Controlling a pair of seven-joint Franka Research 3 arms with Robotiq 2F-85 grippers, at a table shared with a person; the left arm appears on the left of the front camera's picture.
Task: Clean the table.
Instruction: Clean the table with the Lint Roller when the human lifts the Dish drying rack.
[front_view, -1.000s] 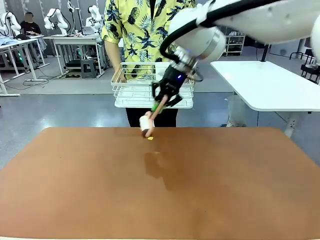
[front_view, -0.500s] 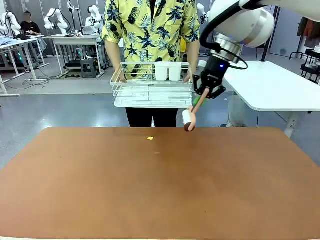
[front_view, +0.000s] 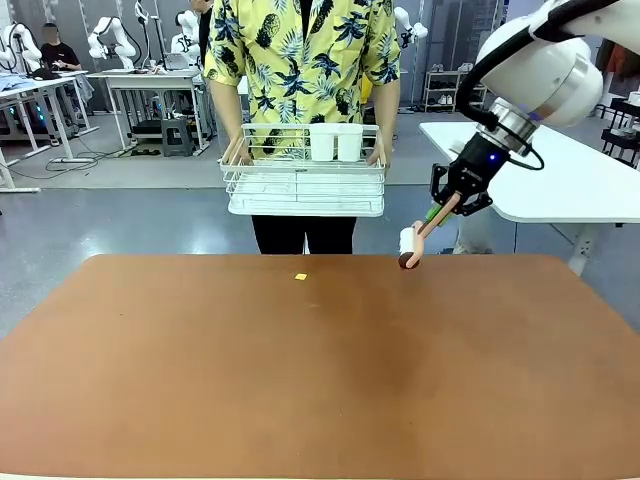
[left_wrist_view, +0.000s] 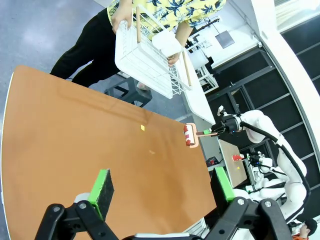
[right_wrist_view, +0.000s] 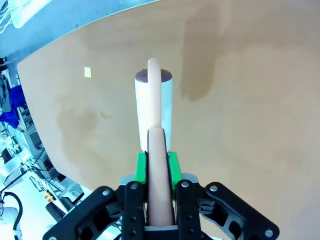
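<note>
The reddish-brown table (front_view: 320, 380) spreads across the front view. My right gripper (front_view: 452, 205) is shut on the pink handle of a lint roller (front_view: 409, 246), whose white head hangs just over the table's far edge, right of centre. In the right wrist view the roller (right_wrist_view: 154, 107) points away from the gripper (right_wrist_view: 158, 167) above the table (right_wrist_view: 240, 115). A small yellow scrap (front_view: 300, 276) lies near the far edge, left of the roller. My left gripper (left_wrist_view: 162, 186) stands open above the table (left_wrist_view: 75, 145), holding nothing.
A person at the far side holds a white wire basket (front_view: 305, 185) with two white cups (front_view: 335, 142) in it. A white-topped table (front_view: 540, 170) stands at the right, behind my right arm. A faint mark (right_wrist_view: 105, 116) shows near the scrap (right_wrist_view: 88, 72).
My right arm has carried the roller to the right along the far edge, away from the yellow scrap. The scrap and the basket have stayed in place.
</note>
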